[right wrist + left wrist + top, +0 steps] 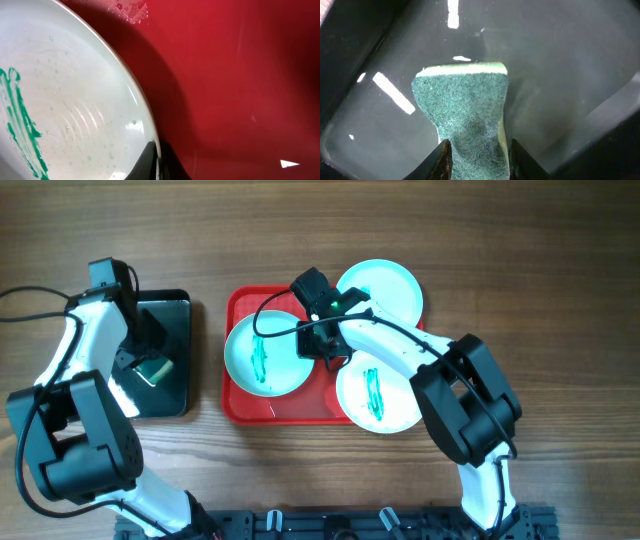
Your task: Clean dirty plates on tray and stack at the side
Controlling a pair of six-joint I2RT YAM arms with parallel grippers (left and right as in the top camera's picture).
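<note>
Now | left gripper (480, 162) open around sponge (462, 110) | right gripper (159, 162) pinches plate (75, 100) rim, mostly cropped

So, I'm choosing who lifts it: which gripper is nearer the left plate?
Right. The right gripper pinches the left plate at its right rim; the left gripper is over the black tray, about to grip the sponge.

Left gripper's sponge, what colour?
The sponge is green-faced with a pale yellowish edge; best in left wrist view.
</note>
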